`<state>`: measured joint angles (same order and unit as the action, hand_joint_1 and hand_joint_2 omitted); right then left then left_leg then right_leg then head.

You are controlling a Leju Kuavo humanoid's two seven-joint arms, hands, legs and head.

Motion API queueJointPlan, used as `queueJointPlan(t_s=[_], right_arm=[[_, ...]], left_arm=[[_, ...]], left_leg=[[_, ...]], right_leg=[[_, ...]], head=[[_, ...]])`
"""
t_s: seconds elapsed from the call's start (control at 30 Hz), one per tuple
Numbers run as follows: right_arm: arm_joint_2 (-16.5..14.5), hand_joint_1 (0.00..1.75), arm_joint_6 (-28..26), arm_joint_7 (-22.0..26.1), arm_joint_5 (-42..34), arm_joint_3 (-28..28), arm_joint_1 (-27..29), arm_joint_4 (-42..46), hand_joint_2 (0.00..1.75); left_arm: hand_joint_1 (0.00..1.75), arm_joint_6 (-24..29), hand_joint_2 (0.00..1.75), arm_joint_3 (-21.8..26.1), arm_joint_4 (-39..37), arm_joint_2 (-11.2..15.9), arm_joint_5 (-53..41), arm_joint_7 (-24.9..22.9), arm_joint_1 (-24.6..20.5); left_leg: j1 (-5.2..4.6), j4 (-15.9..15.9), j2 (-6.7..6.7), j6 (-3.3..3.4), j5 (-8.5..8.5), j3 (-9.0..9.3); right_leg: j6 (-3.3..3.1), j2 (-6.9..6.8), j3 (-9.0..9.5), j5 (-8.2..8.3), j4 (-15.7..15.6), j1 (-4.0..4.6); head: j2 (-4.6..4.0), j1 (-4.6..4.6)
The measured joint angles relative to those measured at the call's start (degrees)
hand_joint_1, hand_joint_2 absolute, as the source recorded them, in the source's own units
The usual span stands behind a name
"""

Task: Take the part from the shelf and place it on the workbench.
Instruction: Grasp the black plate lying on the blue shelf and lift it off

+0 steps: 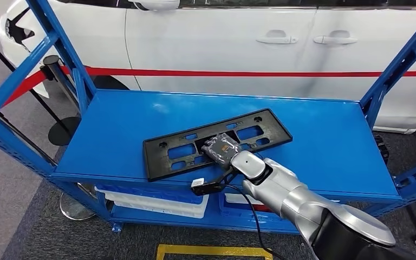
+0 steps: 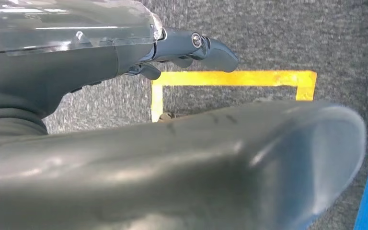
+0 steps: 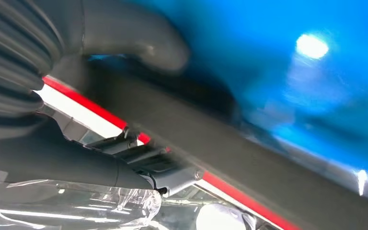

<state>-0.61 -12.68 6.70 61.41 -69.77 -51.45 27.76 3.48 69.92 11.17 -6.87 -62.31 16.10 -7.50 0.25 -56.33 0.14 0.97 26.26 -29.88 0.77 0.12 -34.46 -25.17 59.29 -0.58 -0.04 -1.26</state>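
Observation:
The part, a black licence-plate frame (image 1: 278, 133), lies slanted on the blue shelf top (image 1: 119, 124). My right hand (image 1: 221, 147) reaches over the shelf's front edge and lies on the frame's middle near its front rail. In the right wrist view a dark bar of the frame (image 3: 211, 129) runs between the grey thumb (image 3: 139, 38) and the darker fingers (image 3: 124, 163), so the hand grips it. That view is blurred. My left hand (image 2: 76, 72) hangs over the carpet and holds nothing, its fingers (image 2: 206, 48) held loosely apart.
A white car (image 1: 222, 49) with a red belt barrier (image 1: 249, 73) stands right behind the shelf. Blue uprights (image 1: 59, 49) (image 1: 401, 70) flank the shelf top. White bins (image 1: 157, 201) sit on the lower level. A yellow floor marking (image 1: 211, 250) (image 2: 230, 79) lies in front.

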Motion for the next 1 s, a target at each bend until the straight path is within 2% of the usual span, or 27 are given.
queueJointPlan(t_s=[0.03, 0.1, 0.13, 0.17, 0.2, 0.23, 0.27, 0.33, 0.37, 0.47, 0.53, 0.57, 0.63, 0.67, 0.7, 0.73, 0.8, 0.83, 0.87, 0.9, 1.0], right_arm=[[0.0, 1.75, 0.0, 0.0, 0.1, 0.0, 0.0, 0.0, 1.75], [0.1, 1.75, -0.1, 0.0, 0.5, 0.2, 0.1, 0.0, 1.75], [0.2, 1.75, -0.3, 0.0, 0.7, 0.3, 0.2, 0.0, 1.75], [0.2, 1.75, -0.4, 0.1, 0.8, 0.5, 0.3, 0.0, 1.75], [0.3, 1.75, -0.5, 0.2, 0.9, 0.6, 0.4, 0.1, 1.75], [0.3, 1.75, -0.6, 0.4, 0.9, 0.8, 0.5, 0.1, 1.75], [0.4, 1.75, -0.7, 0.7, 0.9, 1.0, 0.5, 0.2, 1.75], [0.5, 1.75, -1.0, 1.0, 1.1, 1.4, 0.7, 0.6, 1.75], [0.6, 1.75, -1.3, 1.1, 1.3, 1.6, 0.9, 1.0, 1.75], [0.6, 1.75, -2.9, 0.8, 1.5, 2.6, 1.9, 2.1, 1.75], [0.6, 1.75, -4.5, 0.6, 1.4, 3.5, 2.7, 2.8, 1.75], [0.6, 1.75, -5.1, 0.6, 1.3, 3.9, 3.2, 3.0, 1.75], [0.7, 1.75, -5.9, 0.5, 1.3, 4.5, 4.0, 3.3, 1.75], [0.8, 1.75, -6.3, 0.5, 1.3, 4.8, 4.4, 3.4, 1.75], [0.8, 1.75, -6.8, 0.4, 1.2, 5.1, 4.7, 3.5, 1.75], [0.9, 1.75, -7.4, 0.4, 1.1, 5.4, 5.1, 3.6, 1.75], [1.0, 1.75, -8.6, 0.2, 0.9, 6.3, 6.0, 3.8, 1.75], [1.0, 1.75, -9.1, 0.1, 0.9, 6.7, 6.4, 3.8, 1.75], [1.0, 1.75, -9.5, 0.1, 0.8, 7.1, 6.7, 3.9, 1.75], [1.1, 1.75, -9.8, 0.0, 0.8, 7.5, 7.0, 3.9, 1.75], [1.2, 1.75, -10.7, 0.1, 0.9, 8.7, 8.2, 3.9, 1.75]], left_arm=[[0.0, 0.0, 0.0, 0.0, 0.0, 0.0, 0.1, 0.1, 0.0], [0.0, 0.0, 0.0, 0.0, 0.0, 0.0, 0.4, 0.4, 0.0], [0.0, 0.0, 0.0, 0.0, 0.0, 0.0, 0.6, 0.5, 0.1], [0.0, 0.0, 0.0, 0.0, 0.0, 0.0, 0.7, 0.6, 0.2], [0.0, 0.0, 0.0, 0.0, 0.0, 0.0, 0.8, 0.8, 0.2], [0.0, -0.1, 0.0, 0.0, 0.0, -0.1, 0.9, 0.9, 0.3], [0.0, -0.1, 0.0, 0.0, 0.0, -0.1, 1.0, 1.1, 0.3], [0.0, -0.2, 0.0, 0.0, 0.0, -0.2, 1.3, 1.6, 0.3], [0.0, -0.3, 0.0, 0.0, 0.0, -0.3, 1.5, 1.8, 0.3], [0.0, -0.6, 0.0, 0.1, 0.0, -0.4, 1.9, 2.2, 0.4], [0.0, -0.7, 0.0, 0.1, 0.0, -0.4, 1.9, 2.6, 0.6], [0.0, -0.7, 0.0, 0.1, 0.0, -0.5, 1.9, 2.8, 0.7], [0.0, -0.7, 0.87, 0.1, 0.0, -0.6, 1.8, 3.0, 1.1], [0.0, -0.7, 1.31, 0.1, 0.0, -0.7, 1.7, 3.0, 1.3], [0.0, -0.7, 1.75, 0.1, 0.0, -0.7, 1.6, 3.1, 1.5], [0.0, -0.7, 1.75, 0.0, 0.0, -0.7, 1.3, 3.1, 1.6], [0.0, -0.7, 1.75, -0.1, 0.0, -0.7, 0.7, 3.0, 1.7], [0.0, -0.6, 1.75, -0.1, 0.0, -0.8, 0.3, 2.8, 1.7], [0.0, -0.5, 1.75, -0.2, 0.0, -0.8, 0.0, 2.5, 1.7], [0.0, -0.2, 1.75, -0.3, 0.0, -0.9, -0.4, 2.0, 1.7], [0.0, 1.1, 1.75, -0.8, 0.0, -1.1, -1.2, -0.4, 1.8]], left_leg=[[0.1, 0.3, 0.09, 0.34, -0.34, 0.04], [0.01, 0.4, 0.19, 0.7, -0.61, -0.13], [-0.07, 0.3, 0.2, 0.77, -0.62, -0.21], [-0.13, 0.3, 0.21, 0.8, -0.58, -0.22], [-0.16, 0.2, 0.2, 0.79, -0.49, -0.18], [-0.16, 0.1, 0.18, 0.74, -0.34, -0.1], [-0.15, -0.1, 0.16, 0.62, -0.12, -0.01], [-0.35, -0.7, 0.08, 0.14, 0.45, -0.11], [-0.43, -0.9, 0.05, -0.16, 0.65, -0.21], [-0.33, -1.1, 0.02, -1.09, 1.03, -0.32], [-0.17, -3.3, -0.01, -1.78, 2.7, -1.29], [-0.02, -6.3, -0.02, -2.1, 4.37, -2.65], [0.27, -13.9, -0.01, -2.55, 7.7, -6.32], [0.41, -16.6, 0.0, -2.69, 8.31, -7.69], [0.5, -17.1, 0.0, -2.76, 7.73, -8.1], [0.59, -15.4, 0.0, -2.76, 6.1, -7.45], [0.67, -7.6, 0.02, -2.54, 2.02, -4.04], [0.58, -4.2, 0.0, -2.26, 0.79, -2.5], [0.46, -2.1, -0.01, -1.94, 0.28, -1.56], [0.29, -1.3, -0.03, -1.6, 0.42, -1.28], [0.29, -0.7, 0.05, -0.35, -0.04, -1.01]], right_leg=[[0.18, -0.02, -0.98, -1.35, 2.1, 0.01], [0.37, -0.04, -4.31, -5.16, 9.1, -0.07], [0.44, -0.04, -5.98, -6.5, 12.6, -0.12], [0.48, -0.05, -6.99, -6.82, 14.6, -0.15], [0.47, -0.05, -7.06, -6.03, 14.6, -0.16], [0.4, -0.06, -6.06, -4.28, 12.4, -0.16], [0.26, -0.07, -4.25, -2.09, 8.5, -0.17], [-0.18, -0.05, -1.07, 0.42, 1.7, -0.07], [-0.44, -0.04, -0.36, 0.68, 0.0, 0.04], [-1.29, -0.05, -0.26, 0.49, -0.6, 0.17], [-1.81, -0.2, -0.13, 0.6, -0.9, -0.09], [-1.98, -0.3, -0.12, 0.62, -1.0, -0.19], [-2.13, -0.4, -0.21, 0.59, -1.0, -0.19], [-2.14, -0.4, -0.21, 0.57, -1.0, -0.18], [-2.13, -0.38, -0.18, 0.55, -1.0, -0.19], [-2.07, -0.34, -0.11, 0.51, -0.9, -0.21], [-1.82, -0.29, 0.09, 0.4, -0.9, -0.2], [-1.56, -0.25, 0.11, 0.36, -0.8, -0.13], [-1.24, -0.22, 0.11, 0.38, -0.8, -0.08], [-0.9, -0.2, 0.1, 0.44, -0.9, -0.04], [0.14, -0.13, 0.17, 0.2, -0.7, -0.16]], head=[[0.0, 0.02], [-0.01, 0.05], [-0.01, 0.05], [-0.01, 0.05], [-0.01, 0.05], [-0.01, 0.06], [0.0, 0.06], [0.0, 0.04], [0.0, 0.01], [-0.01, -0.01], [0.0, -0.05], [0.0, -0.08], [0.0, -0.1], [0.0, -0.1], [0.0, -0.1], [0.0, -0.1], [0.0, -0.09], [0.0, -0.09], [0.0, -0.07], [0.0, -0.05], [0.0, -0.01]])
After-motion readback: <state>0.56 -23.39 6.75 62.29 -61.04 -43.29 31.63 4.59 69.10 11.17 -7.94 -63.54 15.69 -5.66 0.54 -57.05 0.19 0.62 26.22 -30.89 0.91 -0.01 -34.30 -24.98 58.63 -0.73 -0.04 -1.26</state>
